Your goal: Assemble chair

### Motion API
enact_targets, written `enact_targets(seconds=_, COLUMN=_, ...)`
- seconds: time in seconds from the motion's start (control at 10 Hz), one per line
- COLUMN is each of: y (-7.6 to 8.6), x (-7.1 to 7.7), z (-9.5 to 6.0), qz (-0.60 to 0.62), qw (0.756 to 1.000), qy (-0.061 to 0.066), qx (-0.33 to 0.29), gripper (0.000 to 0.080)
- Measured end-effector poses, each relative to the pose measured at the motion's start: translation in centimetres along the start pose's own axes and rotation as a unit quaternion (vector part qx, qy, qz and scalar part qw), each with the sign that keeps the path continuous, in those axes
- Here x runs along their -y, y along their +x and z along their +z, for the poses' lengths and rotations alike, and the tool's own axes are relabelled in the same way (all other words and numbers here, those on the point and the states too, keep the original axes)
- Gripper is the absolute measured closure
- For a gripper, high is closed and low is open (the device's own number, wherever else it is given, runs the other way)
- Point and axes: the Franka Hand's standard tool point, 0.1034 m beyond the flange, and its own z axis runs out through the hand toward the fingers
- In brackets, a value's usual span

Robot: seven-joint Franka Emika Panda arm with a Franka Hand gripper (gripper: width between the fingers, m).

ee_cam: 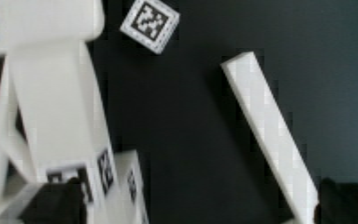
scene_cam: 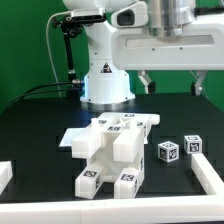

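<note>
On the black table (scene_cam: 40, 135) the chair (scene_cam: 112, 150) is lying part-joined, two blocks (scene_cam: 168, 151) lying loose; my gripper (scene_cam: 172, 83) is hanging spread (empty)

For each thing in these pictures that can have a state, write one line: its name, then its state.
gripper: open, empty, raised above the table.
chair pieces: clustered on the table, ungripped.
nearer block: loose, upright on the table, apart from the cluster.
farther block: loose, beside the nearer block, not touching it.
</note>
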Motion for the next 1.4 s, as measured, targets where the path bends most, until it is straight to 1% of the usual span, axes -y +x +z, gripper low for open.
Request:
enact_targets(seconds=0.1, y=-2.1, x=0.4, z=1.4, qz=0.032, qw=0.999, qy=-0.006, qx=0.0, gripper=0.0151)
enact_targets(seconds=0.2, y=-2.9, x=0.7, z=2.2, qz=0.045, qw=0.999, qy=-0.009, qx=-0.003, gripper=0.0151)
enact_targets(seconds=0.3, y=-2.3, x=0.6, z=1.8, qz=0.029, qw=1.0, qy=-0.006, qx=-0.005, gripper=0.0151)
enact_targets(seconds=0.6, y=-2.4, x=0.5, z=2.1, qz=0.03, qw=1.0, qy=-0.007, qx=-0.005, gripper=0.0151)
enact_targets(seconds=0.7, y=-3.3, x=0.4, z=3.0, qz=0.049, qw=0.999, qy=-0.004, qx=-0.015, gripper=0.0151)
enact_targets(seconds=0.8, y=-5.3, x=0.2, z=4.9, qz=0.057, qw=0.998, qy=-0.011, qx=-0.02, gripper=0.0151)
enact_targets(seconds=0.9, y=-6.8, x=0.2, z=7.0, qz=0.064, qw=0.997, qy=-0.016, qx=-0.029, gripper=0.0151)
enact_targets(seconds=1.0, y=-7.0, x=0.4, z=8.2, qz=0.065, qw=0.997, qy=-0.017, qx=-0.034, gripper=0.0151)
enact_targets(seconds=1.1, y=-7.1, x=0.6, z=9.4, qz=0.064, qw=0.997, qy=-0.025, qx=-0.035, gripper=0.0151)
enact_targets(seconds=1.2, y=-6.9, x=1.0, z=10.2, qz=0.061, qw=0.997, qy=-0.029, qx=-0.037, gripper=0.0151)
enact_targets(seconds=1.3, y=-6.8, x=1.2, z=10.7, qz=0.059, qw=0.997, qy=-0.028, qx=-0.041, gripper=0.0151)
enact_targets(seconds=1.4, y=-6.6, x=1.2, z=11.6, qz=0.058, qw=0.997, qy=-0.031, qx=-0.044, gripper=0.0151)
